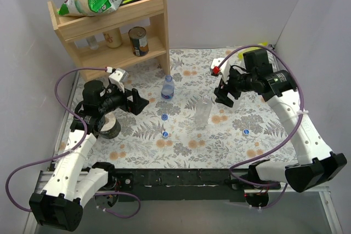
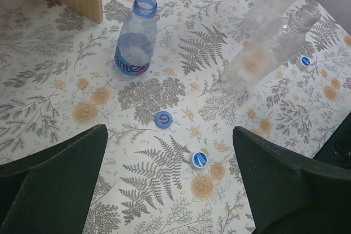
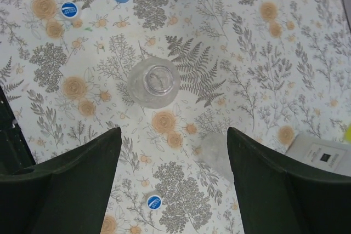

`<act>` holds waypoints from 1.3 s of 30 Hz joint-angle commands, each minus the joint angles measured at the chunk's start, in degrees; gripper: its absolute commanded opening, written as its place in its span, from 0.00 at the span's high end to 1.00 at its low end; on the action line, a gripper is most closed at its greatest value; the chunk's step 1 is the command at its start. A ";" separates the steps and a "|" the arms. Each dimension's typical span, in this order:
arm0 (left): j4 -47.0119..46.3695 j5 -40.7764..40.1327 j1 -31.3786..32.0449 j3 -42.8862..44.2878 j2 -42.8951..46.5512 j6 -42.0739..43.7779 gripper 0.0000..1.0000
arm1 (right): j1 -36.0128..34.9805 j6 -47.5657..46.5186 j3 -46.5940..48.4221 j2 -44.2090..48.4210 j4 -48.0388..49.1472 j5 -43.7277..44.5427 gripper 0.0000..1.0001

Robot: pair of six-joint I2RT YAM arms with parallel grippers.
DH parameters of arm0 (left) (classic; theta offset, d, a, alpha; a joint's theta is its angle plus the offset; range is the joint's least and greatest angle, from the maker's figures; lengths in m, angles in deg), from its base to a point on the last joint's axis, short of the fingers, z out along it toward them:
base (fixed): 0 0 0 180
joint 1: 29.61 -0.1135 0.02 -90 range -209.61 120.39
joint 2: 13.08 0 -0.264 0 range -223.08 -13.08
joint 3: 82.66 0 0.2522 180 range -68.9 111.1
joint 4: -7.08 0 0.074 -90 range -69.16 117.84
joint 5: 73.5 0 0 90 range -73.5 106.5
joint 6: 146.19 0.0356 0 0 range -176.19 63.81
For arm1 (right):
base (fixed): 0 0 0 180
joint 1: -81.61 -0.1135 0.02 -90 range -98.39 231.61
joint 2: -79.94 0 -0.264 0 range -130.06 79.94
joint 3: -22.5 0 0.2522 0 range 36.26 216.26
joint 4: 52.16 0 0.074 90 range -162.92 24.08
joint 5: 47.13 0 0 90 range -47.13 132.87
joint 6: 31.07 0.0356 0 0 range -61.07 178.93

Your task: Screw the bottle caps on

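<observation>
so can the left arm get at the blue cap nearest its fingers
Probably yes: the left gripper is open, and that cap lies alone on the mat just ahead of it. The other cap and the labelled bottle sit farther off, so nothing seems to block the way.

The whole desk (image 1: 219, 135) is taken in from high above and behind its near edge by the fixed top camera. From the left wrist it is viewed close and obliquely, towards the labelled bottle (image 2: 135, 39); from the right wrist, nearly straight down. That bottle, the dark blue cap (image 2: 163, 119) and the white-printed cap (image 2: 199, 159) are shared by all three views.
</observation>
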 commanded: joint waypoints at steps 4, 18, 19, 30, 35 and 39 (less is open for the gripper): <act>-1.61 4.94 0.04 -1.95 1.72 0.22 0.02 | -5.67 -1.51 0.99 -4.93 4.61 -0.13 0.16; -1.70 4.68 -0.48 -2.83 2.42 -0.31 0.02 | -9.99 3.94 0.20 -10.65 7.94 1.63 0.15; -1.70 4.77 -0.57 -2.83 2.51 -0.40 0.02 | -10.08 4.73 0.20 -10.91 8.57 2.33 0.15; -2.14 5.12 -0.57 -2.21 0.58 0.66 0.02 | -10.16 4.47 -2.52 -11.18 8.84 6.55 0.25; -3.72 6.35 -0.48 -2.13 -0.82 -0.13 0.02 | -10.17 4.30 -5.51 -9.07 9.36 7.08 0.33; -4.34 7.05 -0.57 -1.95 -1.62 -0.22 0.02 | -10.16 4.56 -6.83 -8.28 10.15 6.55 0.43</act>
